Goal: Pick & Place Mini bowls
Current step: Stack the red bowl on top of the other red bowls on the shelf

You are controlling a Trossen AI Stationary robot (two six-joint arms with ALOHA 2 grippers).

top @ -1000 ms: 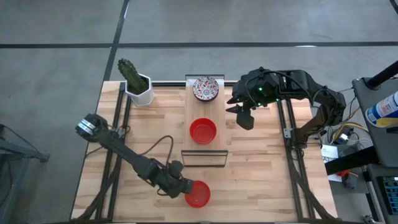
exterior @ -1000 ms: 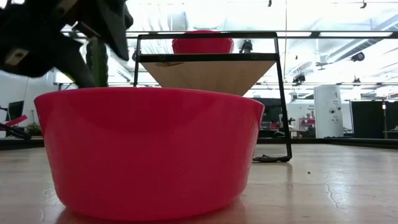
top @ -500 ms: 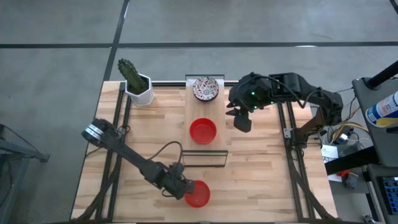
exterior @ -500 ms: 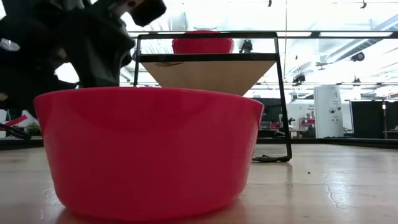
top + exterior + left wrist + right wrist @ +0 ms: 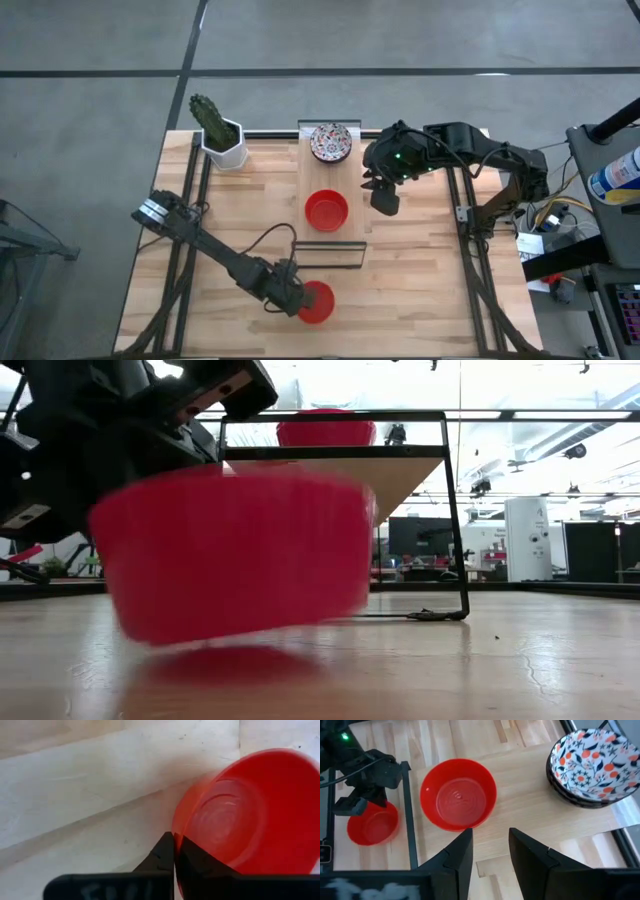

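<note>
A plain red mini bowl (image 5: 318, 303) is near the table's front edge, with my left gripper (image 5: 293, 299) shut on it. In the low view this bowl (image 5: 235, 555) shows blurred, just above the wood. A second red bowl (image 5: 326, 211) sits on a raised wooden shelf (image 5: 350, 180). Patterned bowls (image 5: 331, 142) are stacked at the shelf's far end. My right gripper (image 5: 383, 197) hovers open beside the shelf's right edge. In its wrist view the fingers (image 5: 490, 851) stand apart over the board, near the red bowl (image 5: 458, 795). My left gripper pinches the red bowl's wall at its rim (image 5: 176, 834), on the bowl's left side. One finger (image 5: 162, 854) is outside the bowl and the other (image 5: 200, 865) inside. The fingers come from the table's left, slanting down. The bowl hangs slightly tilted, clear of the table.
A white hexagonal pot with a cactus (image 5: 222, 138) stands at the far left. The shelf's black wire frame (image 5: 328, 255) rises between the two red bowls. Bare wood lies to the right of the frame and along the left side.
My left gripper has shut on the near red bowl's rim and raised it off the table; the bowl now tilts and is blurred with motion. My right gripper has come down a little.
</note>
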